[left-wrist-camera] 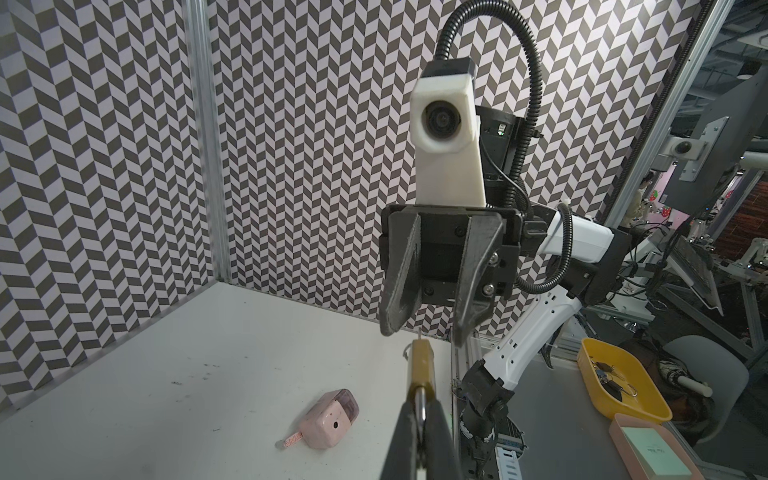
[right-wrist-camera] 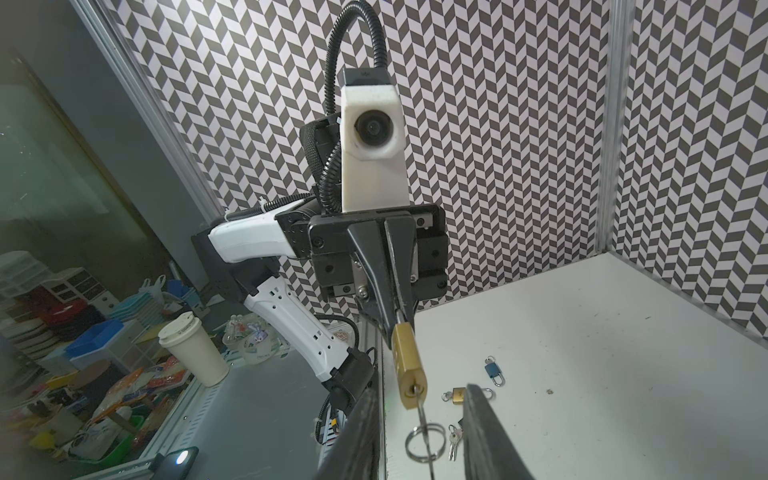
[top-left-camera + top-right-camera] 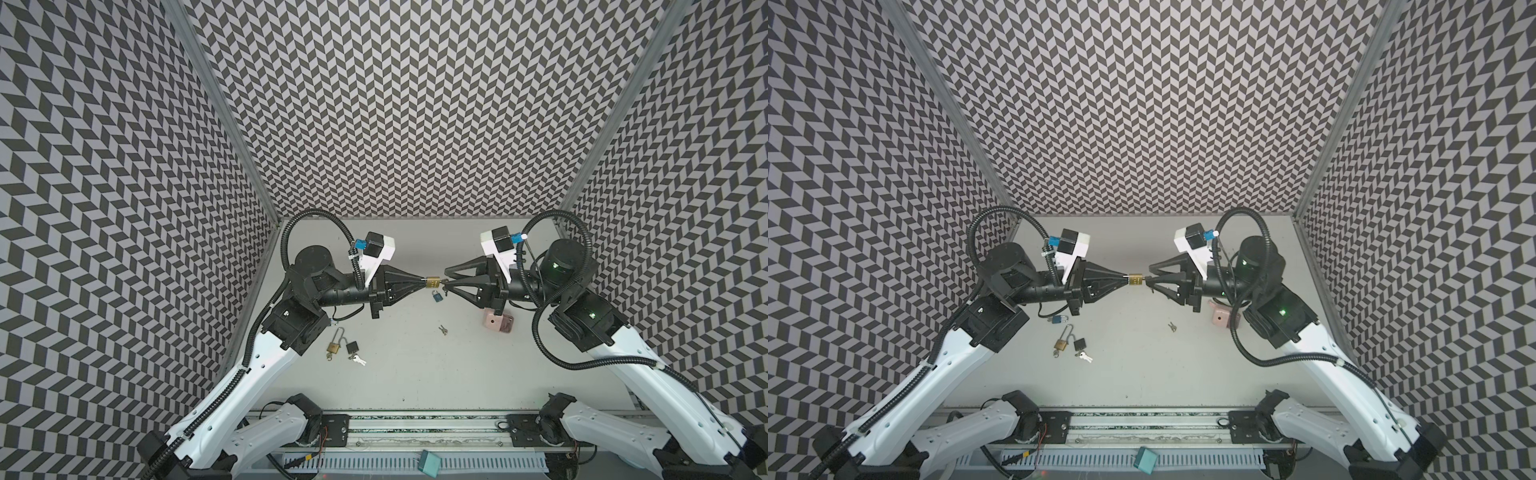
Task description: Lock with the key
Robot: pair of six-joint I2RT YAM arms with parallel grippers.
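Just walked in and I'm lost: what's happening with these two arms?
The left pincer is shut on a small brass padlock, holding it in the air. A silver key on a ring sits in its keyhole. The right pincer is open around that key, not gripping it.

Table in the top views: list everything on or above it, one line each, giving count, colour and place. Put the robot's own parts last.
held brass padlock: one, gold, in the air between the grippers
key: one, silver, in the held brass padlock's keyhole, ring hanging from it
long-shackle padlock: one, brass, on the table near the left arm
black padlock: one, black, beside the long-shackle padlock
silver keys: one small bunch, at the black padlock
blue padlocks: two, blue, one on the table below the held one, another by the left arm
loose keys: one small bunch, silver, mid-table
pink box: one, pink, by the right arm
left gripper: black, shut on the held padlock's shackle
right gripper: black, open around the key
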